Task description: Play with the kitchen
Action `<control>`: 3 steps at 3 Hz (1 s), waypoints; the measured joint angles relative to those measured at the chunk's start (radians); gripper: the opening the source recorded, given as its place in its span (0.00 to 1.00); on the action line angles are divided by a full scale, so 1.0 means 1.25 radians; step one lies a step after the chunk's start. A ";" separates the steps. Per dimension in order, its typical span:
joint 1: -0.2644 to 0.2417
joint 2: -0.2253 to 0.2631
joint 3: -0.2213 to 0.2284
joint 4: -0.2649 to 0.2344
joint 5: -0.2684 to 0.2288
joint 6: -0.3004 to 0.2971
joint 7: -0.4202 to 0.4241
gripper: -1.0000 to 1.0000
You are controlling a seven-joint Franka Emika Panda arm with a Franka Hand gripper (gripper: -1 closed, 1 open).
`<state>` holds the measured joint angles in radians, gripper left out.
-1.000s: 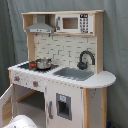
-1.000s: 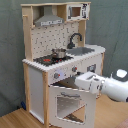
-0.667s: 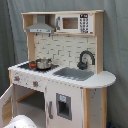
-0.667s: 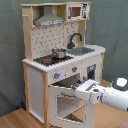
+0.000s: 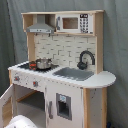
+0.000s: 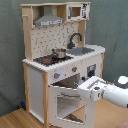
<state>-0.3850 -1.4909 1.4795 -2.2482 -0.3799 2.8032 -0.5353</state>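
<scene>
I have the tall white and light-wood toy play kitchen filling the middle of both exterior views, standing on a wooden floor against a grey backdrop. Its windowed oven door is swung open: in the second exterior view it hangs out from the lower centre of the cabinet towards the lower right of the frame, and in the first exterior view I see only its edge at the far lower left.

My white gripper sits at the lower right of the second exterior view, just at the upper right corner of that open door. I cannot tell whether it is clenched on the door's top edge or merely beside it.

What the next move turns on, as I judge it: the door lies to the left of and below the claw in the second exterior view, its long axis running across the cabinet front, hinged along the left side. Closing it would mean pushing sideways and back towards the dark oven opening.

On the stovetop a small silver pot rests left of the grey sink and black faucet.
</scene>
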 joint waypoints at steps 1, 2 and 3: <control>0.027 0.000 0.040 -0.031 0.000 -0.004 0.071 1.00; 0.041 0.000 0.070 -0.032 0.000 -0.010 0.150 1.00; 0.047 0.000 0.085 -0.028 0.001 -0.010 0.244 1.00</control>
<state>-0.3263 -1.4909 1.5856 -2.2833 -0.3791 2.7912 -0.2297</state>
